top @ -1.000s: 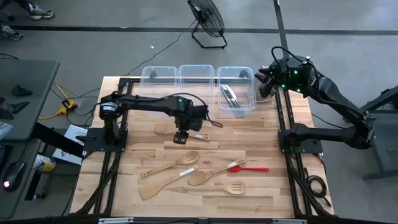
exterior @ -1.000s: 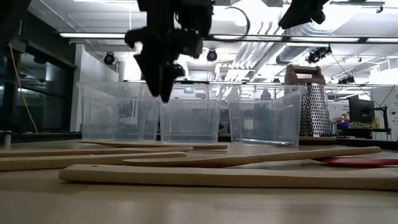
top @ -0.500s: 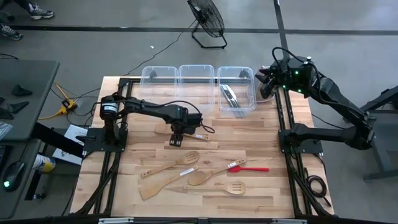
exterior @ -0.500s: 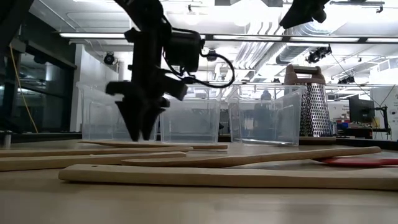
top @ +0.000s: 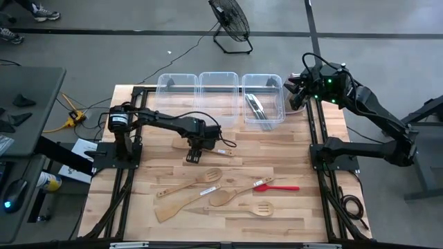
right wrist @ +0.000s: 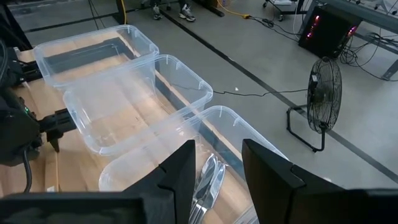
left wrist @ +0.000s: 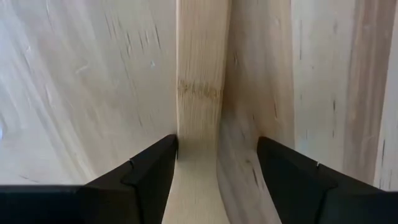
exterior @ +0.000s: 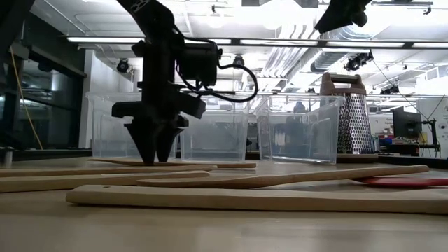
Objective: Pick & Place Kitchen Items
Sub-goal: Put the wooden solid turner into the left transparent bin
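Observation:
A pale wooden spatula lies flat on the table left of centre, its handle running toward the right. My left gripper points straight down over that handle. It is open, with one finger on each side of the handle and its tips just above the tabletop. I see no touch. My right gripper is open and waits high over the far right corner. Several more wooden utensils and a red spatula lie nearer the front edge.
Three clear tubs stand in a row along the far edge. The right one holds metal utensils. A metal box grater stands upright to the right of the tubs. A slotted wooden spatula lies near the front edge.
My left gripper has come down from well above the table to just over the wooden spatula's handle, shifting a little toward the left edge. Its finger gap looks unchanged. None of the utensils has moved.

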`<action>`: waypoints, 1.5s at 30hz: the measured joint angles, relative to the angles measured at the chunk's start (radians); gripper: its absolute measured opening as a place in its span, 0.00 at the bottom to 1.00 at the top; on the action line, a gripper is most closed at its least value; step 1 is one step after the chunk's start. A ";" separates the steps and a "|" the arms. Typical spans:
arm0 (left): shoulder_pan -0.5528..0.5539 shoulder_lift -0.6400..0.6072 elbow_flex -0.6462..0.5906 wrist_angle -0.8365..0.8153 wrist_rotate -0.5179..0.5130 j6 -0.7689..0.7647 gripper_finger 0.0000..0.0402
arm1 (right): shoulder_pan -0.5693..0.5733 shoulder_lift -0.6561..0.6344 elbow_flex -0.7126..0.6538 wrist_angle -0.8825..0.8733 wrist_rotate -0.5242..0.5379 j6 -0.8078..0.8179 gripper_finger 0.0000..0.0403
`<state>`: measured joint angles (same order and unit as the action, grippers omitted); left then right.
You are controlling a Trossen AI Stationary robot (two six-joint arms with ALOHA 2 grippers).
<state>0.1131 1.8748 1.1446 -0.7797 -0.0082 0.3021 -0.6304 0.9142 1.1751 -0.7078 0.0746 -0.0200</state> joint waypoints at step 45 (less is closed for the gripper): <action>-0.003 0.013 0.102 -0.171 0.043 -0.118 0.18 | 0.000 0.000 0.000 0.000 -0.029 -0.003 0.31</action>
<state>0.1104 1.8875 1.2461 -0.9512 0.0343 0.1845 -0.6304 0.9146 1.1751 -0.7082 0.0452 -0.0235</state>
